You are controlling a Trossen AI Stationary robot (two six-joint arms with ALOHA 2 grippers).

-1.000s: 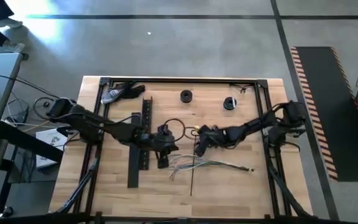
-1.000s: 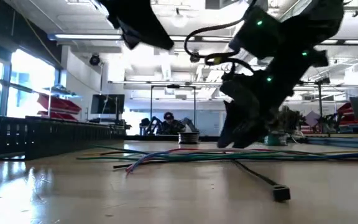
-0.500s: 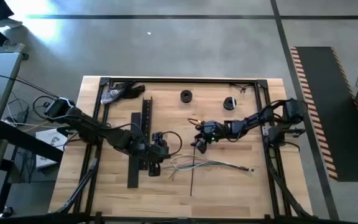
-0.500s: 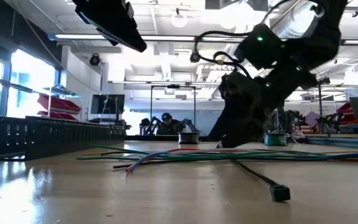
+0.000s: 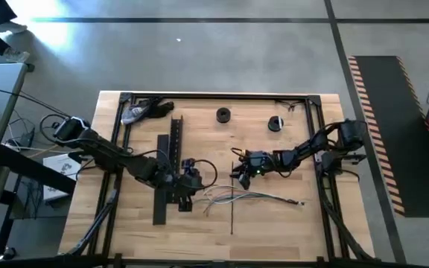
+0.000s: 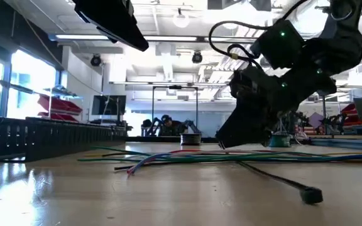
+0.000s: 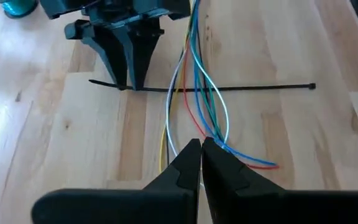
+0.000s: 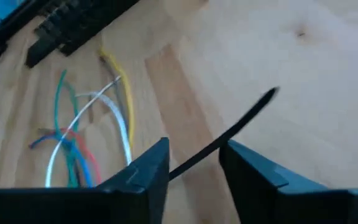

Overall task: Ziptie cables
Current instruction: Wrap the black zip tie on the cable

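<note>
Right pincer | parted, zip tie between (contact unclear) | left pincer clenched, empty

Thin cables (loosely bundled, multicoloured) lie flat mid-table.

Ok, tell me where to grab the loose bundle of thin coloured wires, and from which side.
Grip the loose bundle of thin coloured wires where the strands run tightly together, close to where the thin black zip tie crosses them. Avoid the fanned-out ends, which would likely slip free singly. Come straight down from above, fingers straddling the bundle, since it lies flat on the wooden table.
</note>
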